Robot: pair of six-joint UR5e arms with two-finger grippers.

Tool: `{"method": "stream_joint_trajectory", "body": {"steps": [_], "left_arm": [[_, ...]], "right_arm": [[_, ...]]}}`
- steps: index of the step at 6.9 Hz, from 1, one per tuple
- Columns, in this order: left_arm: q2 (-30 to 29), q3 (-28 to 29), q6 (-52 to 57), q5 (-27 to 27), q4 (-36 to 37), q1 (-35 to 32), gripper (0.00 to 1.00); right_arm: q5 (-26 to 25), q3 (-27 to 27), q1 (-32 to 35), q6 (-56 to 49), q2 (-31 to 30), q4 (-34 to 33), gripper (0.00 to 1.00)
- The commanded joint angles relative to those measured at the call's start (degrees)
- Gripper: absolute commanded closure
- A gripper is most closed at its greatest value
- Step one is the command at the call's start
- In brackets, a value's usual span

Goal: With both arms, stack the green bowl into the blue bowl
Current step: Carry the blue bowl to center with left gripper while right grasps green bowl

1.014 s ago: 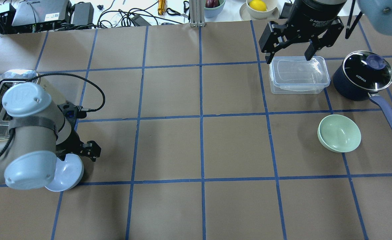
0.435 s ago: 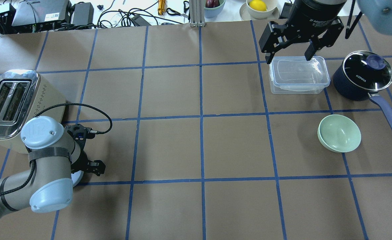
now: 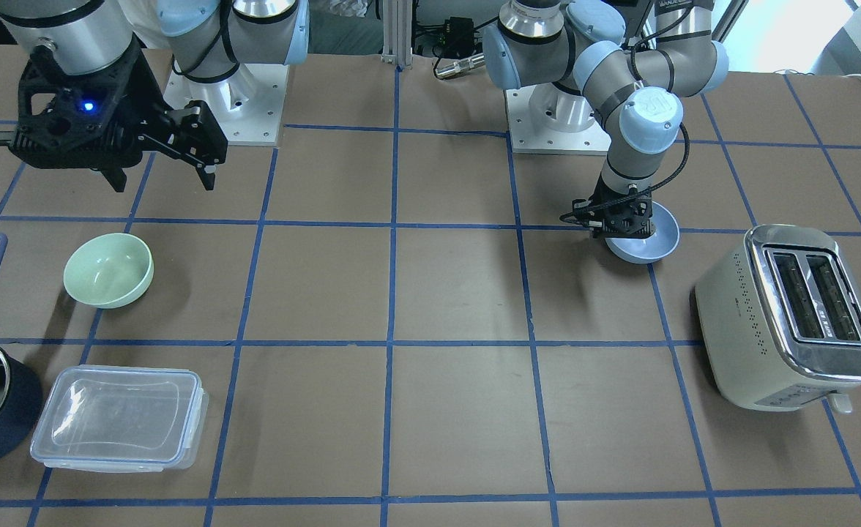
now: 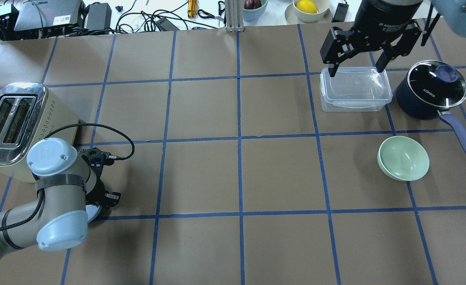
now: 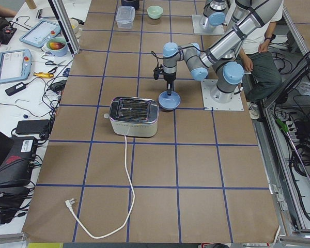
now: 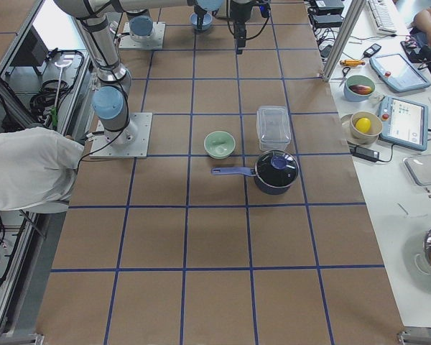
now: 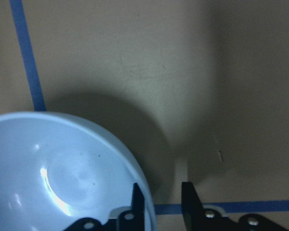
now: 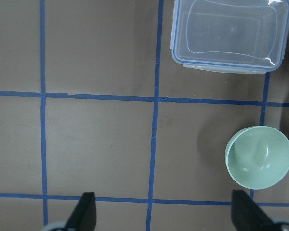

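Observation:
The pale blue bowl (image 3: 654,245) sits upright on the table near the toaster; in the overhead view only a sliver of it (image 4: 93,211) shows under the left wrist. My left gripper (image 7: 161,202) is low over it, one finger inside the rim and one outside, with a small gap still showing, and it is closing on the rim. The wrist view shows the bowl's inside (image 7: 53,183). The mint-green bowl (image 4: 403,158) sits upright on the right side, untouched. My right gripper (image 4: 356,70) is wide open and empty, high above the table, with the green bowl (image 8: 258,157) below and off to one side.
A cream toaster (image 4: 15,118) stands just beyond the left arm, its cord trailing off. A clear lidded container (image 4: 355,89) and a dark navy saucepan (image 4: 431,91) with a long handle stand behind the green bowl. Cables and dishes lie past the far edge.
The left arm swung off the toaster toward the near side and dropped over the blue bowl, hiding most of it; its fingers drew in most of the way. The right gripper shifted a little right.

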Motion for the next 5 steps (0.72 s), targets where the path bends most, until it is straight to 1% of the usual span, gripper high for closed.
{"method": "stream_joint_trajectory", "body": {"steps": [1, 2, 3, 4, 5], "left_arm": [[0.2, 4.1, -0.7, 0.0, -0.6, -1.2, 1.00], [0.4, 6.7, -2.0, -2.4, -3.5, -2.7, 1.00], [-0.8, 9.8, -9.0, -5.9, -3.9, -8.7, 1.00], [-3.9, 14.4, -13.0, -7.2, -3.1, -15.4, 1.00], [-8.5, 21.8, -21.5, -10.0, -4.0, -19.7, 1.00]], "right_arm": [[-0.1, 0.0, -1.9, -1.1, 0.2, 0.5, 0.00], [-0.4, 0.1, -2.8, -5.8, 0.4, 0.0, 0.00], [-0.9, 0.2, -6.1, -11.1, 0.6, 0.5, 0.00], [-1.8, 3.4, -11.2, -13.9, 1.7, -0.1, 0.00], [-3.2, 8.7, -16.3, -20.3, 1.5, -3.4, 0.00]]}}
